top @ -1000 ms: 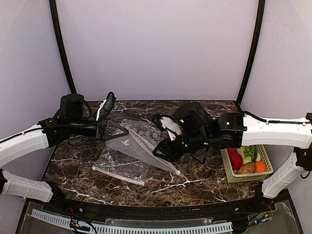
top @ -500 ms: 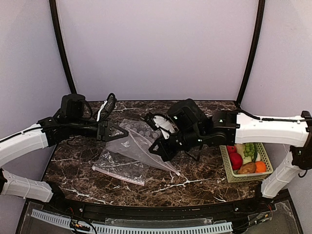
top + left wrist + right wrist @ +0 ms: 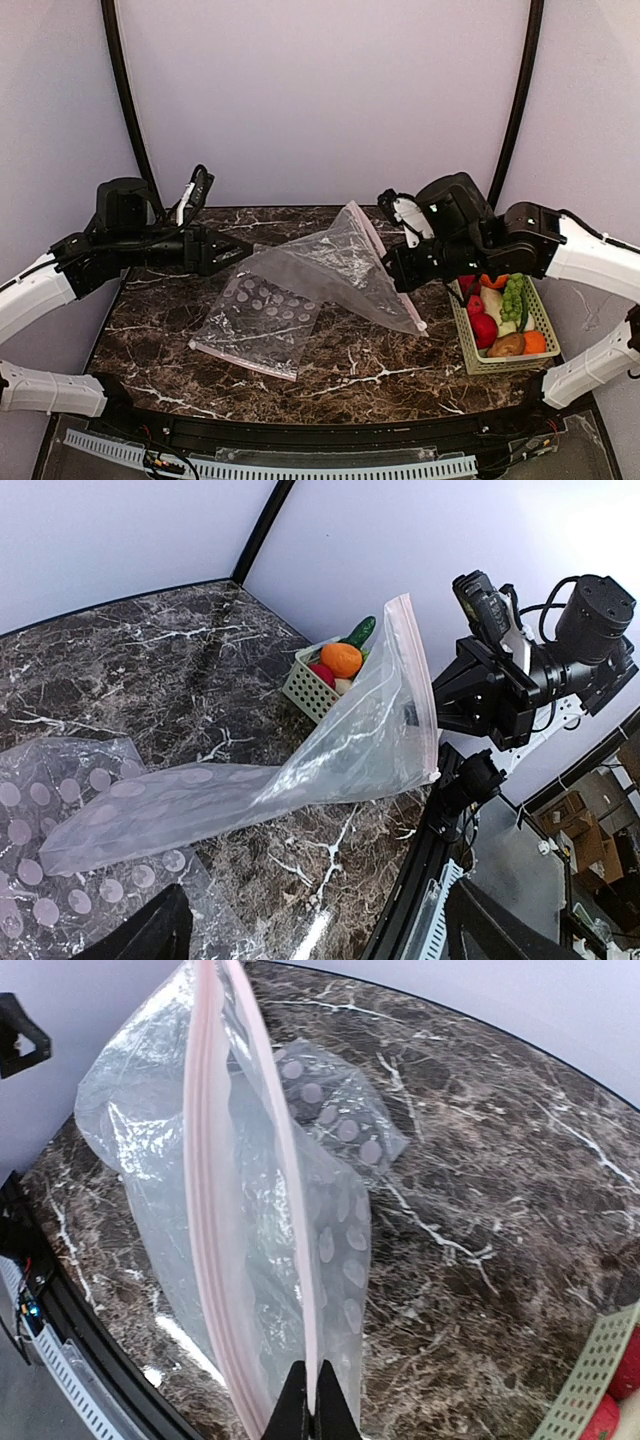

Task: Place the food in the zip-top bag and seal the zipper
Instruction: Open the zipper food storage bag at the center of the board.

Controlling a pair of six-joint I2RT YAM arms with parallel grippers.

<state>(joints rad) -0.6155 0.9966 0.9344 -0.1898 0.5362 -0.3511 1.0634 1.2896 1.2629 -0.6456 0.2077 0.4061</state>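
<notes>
We pinch the bag (image 3: 330, 265) by its zipper (image 3: 208, 1210) in the right jaws; its length stretches leftward. Our left jaws gape empty, and the food (image 3: 485, 328) lies nearer our right.

The bottom edge cuts off both left fingers (image 3: 145, 935).

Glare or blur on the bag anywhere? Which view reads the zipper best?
Top external: sharp, even light, white sheen on the raised bag, soft reflections on the table. Left wrist: bag crisp, basket clear, background past the table edge dimmer. Right wrist: zipper reads best, close and in focus, wide-lens stretch; no motion blur seen.
</notes>
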